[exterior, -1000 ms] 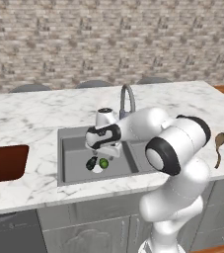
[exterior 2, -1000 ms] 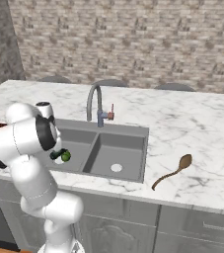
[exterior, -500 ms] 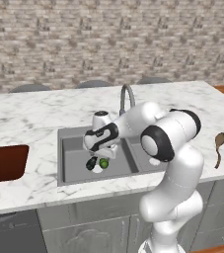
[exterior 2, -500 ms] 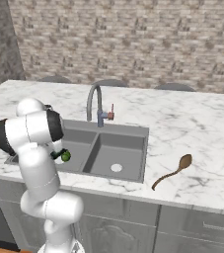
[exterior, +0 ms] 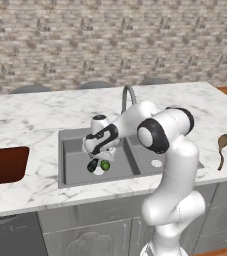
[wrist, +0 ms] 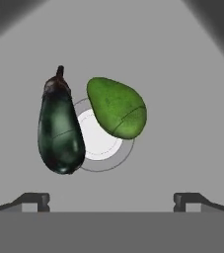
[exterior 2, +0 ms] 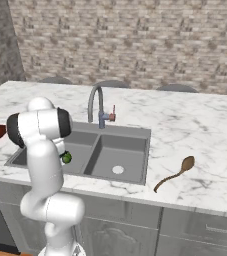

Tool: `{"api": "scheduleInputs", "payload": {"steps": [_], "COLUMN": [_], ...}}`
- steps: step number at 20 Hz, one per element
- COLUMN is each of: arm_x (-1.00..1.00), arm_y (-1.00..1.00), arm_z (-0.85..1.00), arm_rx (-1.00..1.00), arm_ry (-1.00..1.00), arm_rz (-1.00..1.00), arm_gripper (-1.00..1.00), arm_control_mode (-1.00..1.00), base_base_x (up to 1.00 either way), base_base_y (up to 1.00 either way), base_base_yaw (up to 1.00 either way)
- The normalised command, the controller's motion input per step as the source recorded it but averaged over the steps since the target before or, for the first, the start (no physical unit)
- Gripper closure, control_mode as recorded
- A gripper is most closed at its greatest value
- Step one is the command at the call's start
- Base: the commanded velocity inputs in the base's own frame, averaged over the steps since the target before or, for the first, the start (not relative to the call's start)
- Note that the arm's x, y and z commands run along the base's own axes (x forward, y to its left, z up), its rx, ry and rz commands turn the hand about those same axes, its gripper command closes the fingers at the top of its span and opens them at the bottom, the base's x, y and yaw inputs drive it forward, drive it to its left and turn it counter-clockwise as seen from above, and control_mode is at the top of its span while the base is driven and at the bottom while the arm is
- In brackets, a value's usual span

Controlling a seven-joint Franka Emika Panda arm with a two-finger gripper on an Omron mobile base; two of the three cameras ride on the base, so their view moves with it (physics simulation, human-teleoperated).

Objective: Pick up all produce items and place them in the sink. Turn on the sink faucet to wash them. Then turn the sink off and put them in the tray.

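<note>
Produce items [wrist: 86, 123] over the sink [exterior: 75, 161] drain — half hidden behind the arm — pincer [wrist: 111, 200] spread wide, empty

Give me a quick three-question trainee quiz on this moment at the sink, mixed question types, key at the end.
1. True or false: both produce items, the dark eggplant and the green avocado, lie in the sink by a drain.
2. The gripper is: A) shut on the eggplant; B) open above the produce; C) on the faucet.
3. Fill in: the wooden spoon lies on the ____.

Key: 1 true; 2 B; 3 counter.
</note>
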Motion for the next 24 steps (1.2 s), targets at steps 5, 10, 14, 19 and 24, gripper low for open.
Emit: {"api": "scheduleInputs", "payload": {"steps": [5, 10, 14, 19, 24], "arm_x": [0.32, 0.31, 0.32, 0.27, 0.11], "arm_y": [0.09, 0.08, 0.06, 0.04, 0.02], "arm_z": [-0.22, -0.27, -0.29, -0.29, -0.26], "arm_rx": [-0.02, -0.01, -0.01, 0.00, 0.00], "arm_ry": [0.00, 0.00, 0.00, 0.00, 0.00], "arm_rz": [0.00, 0.00, 0.00, 0.00, 0.00], "arm_gripper": [-1.00, -1.00, -1.00, -1.00, -1.00], "arm_control_mode": [-1.00, -1.00, -1.00, -1.00, -1.00], "base_base_x": [0.00, 0.00, 0.00, 0.00, 0.00], "base_base_y": [0.00, 0.00, 0.00, 0.00, 0.00], "base_base_yaw": [0.00, 0.00, 0.00, 0.00, 0.00]}}
